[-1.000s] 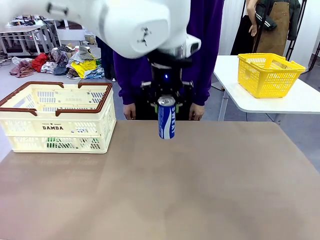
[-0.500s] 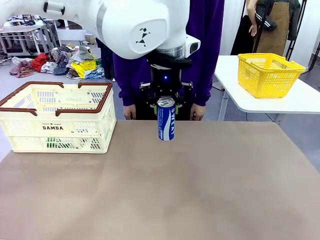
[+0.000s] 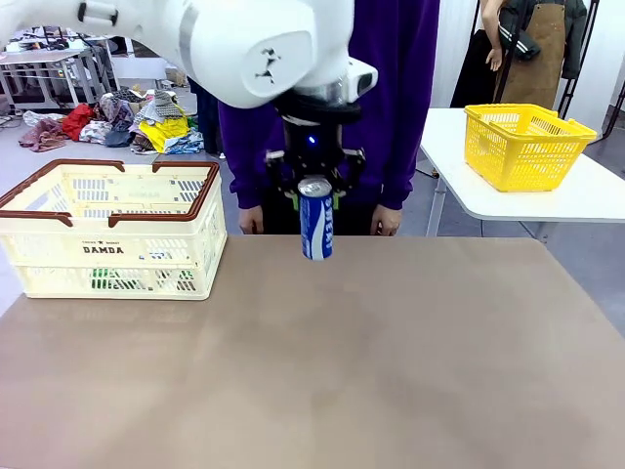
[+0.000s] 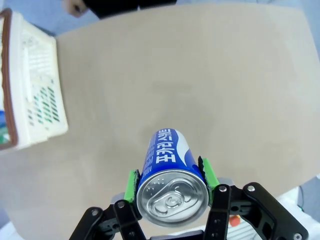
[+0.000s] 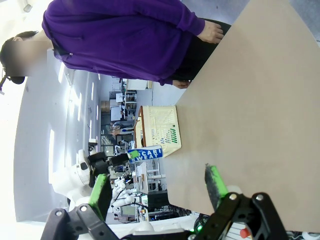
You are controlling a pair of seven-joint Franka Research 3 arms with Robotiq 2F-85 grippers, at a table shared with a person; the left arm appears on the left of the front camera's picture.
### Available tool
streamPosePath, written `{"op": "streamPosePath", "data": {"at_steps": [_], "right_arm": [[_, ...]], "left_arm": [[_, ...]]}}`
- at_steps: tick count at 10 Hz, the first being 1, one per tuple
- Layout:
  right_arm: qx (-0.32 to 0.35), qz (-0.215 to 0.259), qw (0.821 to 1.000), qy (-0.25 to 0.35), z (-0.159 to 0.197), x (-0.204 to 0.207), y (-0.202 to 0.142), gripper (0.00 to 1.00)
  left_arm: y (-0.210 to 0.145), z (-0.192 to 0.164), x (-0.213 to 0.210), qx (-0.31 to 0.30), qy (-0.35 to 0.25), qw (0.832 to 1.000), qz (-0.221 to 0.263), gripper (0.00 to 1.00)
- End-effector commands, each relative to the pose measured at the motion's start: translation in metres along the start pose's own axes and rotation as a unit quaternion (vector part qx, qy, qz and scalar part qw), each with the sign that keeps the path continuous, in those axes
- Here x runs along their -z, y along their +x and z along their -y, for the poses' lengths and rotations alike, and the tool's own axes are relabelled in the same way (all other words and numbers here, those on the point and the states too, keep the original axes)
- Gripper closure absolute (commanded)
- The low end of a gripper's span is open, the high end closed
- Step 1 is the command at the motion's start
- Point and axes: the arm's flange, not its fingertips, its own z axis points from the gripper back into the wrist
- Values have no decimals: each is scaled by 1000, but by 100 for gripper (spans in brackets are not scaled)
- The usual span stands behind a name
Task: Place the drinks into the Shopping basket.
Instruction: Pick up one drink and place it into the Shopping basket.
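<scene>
a: what's my left gripper (image 3: 314, 191) doing?

b: it's clamped on the blue can (image 3: 315, 223). from the front i see the can hanging upright above the table (image 3: 391, 371), silver top up, well clear of the surface. in the left wrist view the green pads (image 4: 132, 184) press on both sides of the can just under its rim.

a: and the basket (image 3: 109, 230)?

b: it sits on the table's far left corner, off to the left of the can and well apart from it. through its side slots i can make out something green (image 3: 117, 280) low inside; i can't tell how many cans that is.

a: right gripper (image 5: 156, 186)?

b: in its own wrist view the fingers stand spread wide with nothing between them. far across the table that view also catches the can in the left gripper, beside the basket.

a: the person?

b: standing at the far edge in a purple top (image 3: 391, 98), hands (image 3: 386, 221) hanging at the table's edge, behind the can.
</scene>
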Motion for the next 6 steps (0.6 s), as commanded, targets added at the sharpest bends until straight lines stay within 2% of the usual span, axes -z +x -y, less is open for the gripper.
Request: {"op": "streamPosePath", "data": {"at_steps": [1,3,4,5,6], "right_arm": [[-6,4,1000,11,-2,0,2,0],[-6,4,1000,11,-2,0,2,0],[-6,4,1000,11,-2,0,2,0],[-6,4,1000,11,-2,0,2,0],[-6,4,1000,11,-2,0,2,0]], "left_arm": [[31,-59,-26,54,-67,996,-5,100],[60,-128,-45,44,-91,994,33,100],[69,-161,-51,43,-56,996,55,100],[77,-196,-56,44,-47,997,47,100],[87,-227,-56,7,-21,998,61,100]]}}
